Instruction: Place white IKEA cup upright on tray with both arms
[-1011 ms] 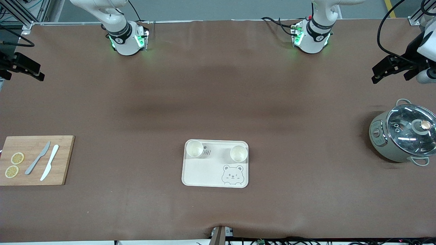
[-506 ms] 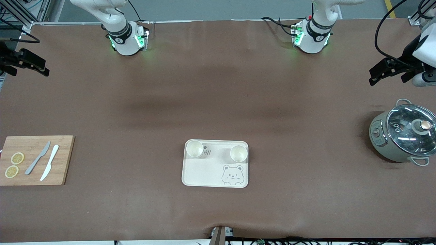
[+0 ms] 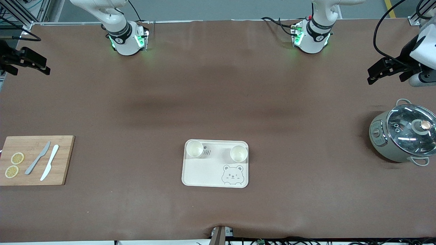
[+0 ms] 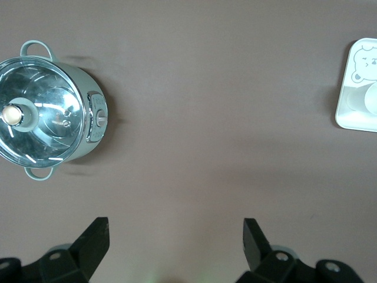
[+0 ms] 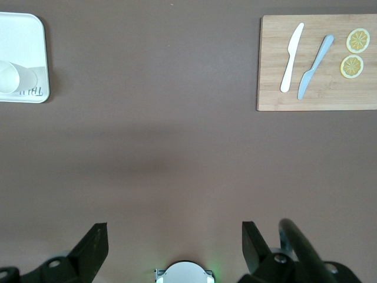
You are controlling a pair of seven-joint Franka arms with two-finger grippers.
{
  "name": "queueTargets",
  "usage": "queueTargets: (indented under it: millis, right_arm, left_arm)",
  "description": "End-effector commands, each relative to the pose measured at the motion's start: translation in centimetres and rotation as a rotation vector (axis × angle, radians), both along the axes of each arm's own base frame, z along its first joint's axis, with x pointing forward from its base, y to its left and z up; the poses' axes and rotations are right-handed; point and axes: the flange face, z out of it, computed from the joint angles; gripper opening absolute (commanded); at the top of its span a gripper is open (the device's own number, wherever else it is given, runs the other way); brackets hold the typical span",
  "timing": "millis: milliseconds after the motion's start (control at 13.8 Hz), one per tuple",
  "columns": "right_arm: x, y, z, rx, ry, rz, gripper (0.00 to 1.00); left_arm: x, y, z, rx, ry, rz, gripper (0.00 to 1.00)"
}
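Note:
The cream tray (image 3: 204, 173) with a bear drawing lies near the table's middle, toward the front camera. Two white cups stand upright on it, one (image 3: 194, 149) at the corner toward the right arm's end, one (image 3: 238, 153) toward the left arm's end. The tray's edge also shows in the left wrist view (image 4: 347, 112) and the right wrist view (image 5: 29, 59). My left gripper (image 3: 374, 73) is open and empty, high over the table's edge above the pot. My right gripper (image 3: 42, 66) is open and empty, high over the right arm's end of the table.
A grey-green pot with a glass lid (image 3: 403, 134) stands at the left arm's end. A wooden cutting board (image 3: 35, 160) with two knives and two lemon slices lies at the right arm's end. Brown cloth covers the table.
Both grippers have drifted slightly over the table's ends; the right gripper moved a little inward. The tray and cups have not moved.

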Motion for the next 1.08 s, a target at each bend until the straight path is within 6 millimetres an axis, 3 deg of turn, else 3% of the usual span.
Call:
queueTargets:
  millis: [0,1011]
  right_arm:
    - [-0.74,0.00,0.12,-0.006,-0.010,0.019,1.00]
    - [-0.37,0.16,0.03,0.020,-0.024,0.020,1.00]
  left_arm:
    - [0.05,-0.20,0.52,0.005,0.003,-0.018,1.00]
    - [0.58,-0.15,0.37,0.004,0.002,-0.018,1.00]
